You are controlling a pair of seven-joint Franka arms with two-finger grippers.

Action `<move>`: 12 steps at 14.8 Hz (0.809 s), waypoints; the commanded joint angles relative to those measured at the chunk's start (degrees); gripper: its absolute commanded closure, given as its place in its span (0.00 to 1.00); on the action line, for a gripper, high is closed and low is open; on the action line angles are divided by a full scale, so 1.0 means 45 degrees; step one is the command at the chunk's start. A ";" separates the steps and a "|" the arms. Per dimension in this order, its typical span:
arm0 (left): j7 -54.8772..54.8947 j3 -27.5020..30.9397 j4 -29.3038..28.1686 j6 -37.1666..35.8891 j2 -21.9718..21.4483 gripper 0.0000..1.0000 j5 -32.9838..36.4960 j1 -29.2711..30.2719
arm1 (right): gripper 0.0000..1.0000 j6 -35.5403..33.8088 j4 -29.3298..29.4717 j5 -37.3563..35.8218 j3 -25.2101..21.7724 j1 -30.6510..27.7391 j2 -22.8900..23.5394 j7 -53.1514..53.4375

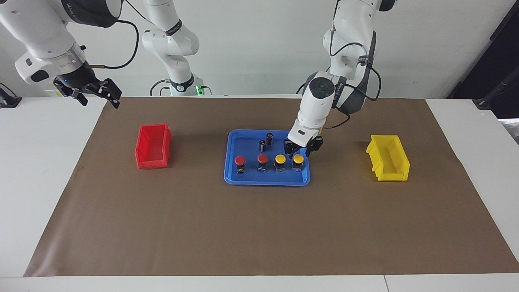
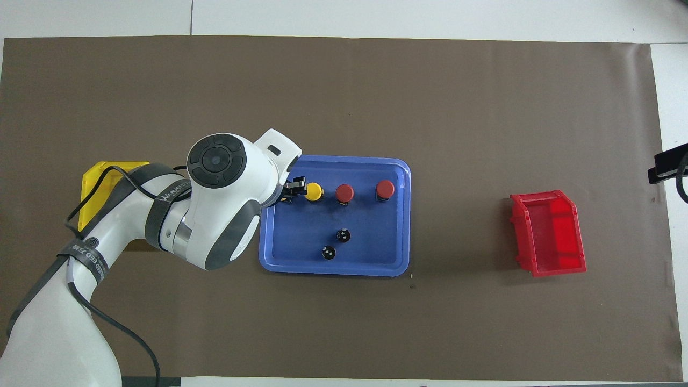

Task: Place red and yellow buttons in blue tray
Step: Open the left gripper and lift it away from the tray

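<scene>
Fingers [image 1: 289,148] of the left gripper [image 1: 302,151] stand parted around the yellow button [image 1: 298,159] at the left arm's end of the row, low over it inside the blue tray [image 1: 233,170]; whether they touch its cap I cannot tell. Four buttons stand upright in a line along the tray's edge farther from the robots: that one, a second yellow button [image 1: 280,159] beside it, then two red buttons [image 1: 262,159], the last [image 1: 240,161] toward the right arm's end. Two dark cylinders [image 1: 266,140] stand in the tray nearer the robots. Waiting raised above the desk's [image 1: 48,162] corner, the right gripper [image 1: 91,91] has its fingers spread wide with nothing between them. Beside the tray sit a red bin [image 1: 153,146] and a yellow bin [image 1: 388,158], one toward each end.
</scene>
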 commanded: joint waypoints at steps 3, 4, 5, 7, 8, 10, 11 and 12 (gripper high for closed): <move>0.1655 0.0320 0.1734 -0.3113 -0.0607 0.00 0.0194 0.0293 | 0.00 0.0222 -0.0272 0.0108 0.0049 -0.0071 -0.0196 -0.0225; 0.2242 0.0301 0.2279 -0.3893 -0.0607 0.00 0.0175 0.0702 | 0.00 0.0222 -0.0272 0.0108 0.0069 -0.0071 -0.0196 -0.0205; 0.2731 0.0301 0.2614 -0.4249 -0.0646 0.00 0.0136 0.1131 | 0.00 0.0222 -0.0272 0.0108 0.0088 -0.0052 -0.0196 -0.0186; 0.3746 0.0320 0.2695 -0.4311 -0.1093 0.00 0.0136 0.1854 | 0.00 0.0222 -0.0272 0.0108 0.0108 -0.0051 -0.0196 -0.0185; 0.4409 0.0340 0.2714 -0.4408 -0.1366 0.00 0.0117 0.2399 | 0.00 0.0203 -0.0272 0.0108 0.0108 -0.0051 -0.0196 -0.0185; 0.5329 0.0340 0.3102 -0.5107 -0.1661 0.00 0.0174 0.3299 | 0.00 0.0202 -0.0272 0.0089 0.0108 -0.0051 -0.0196 -0.0185; 0.5856 0.0340 0.3473 -0.5557 -0.1643 0.00 0.0175 0.3709 | 0.00 0.0202 -0.0272 0.0108 0.0127 -0.0051 -0.0196 -0.0185; 0.6364 0.0340 0.3998 -0.6161 -0.1565 0.00 0.0175 0.4197 | 0.00 0.0202 -0.0252 0.0089 0.0108 -0.0051 -0.0196 -0.0185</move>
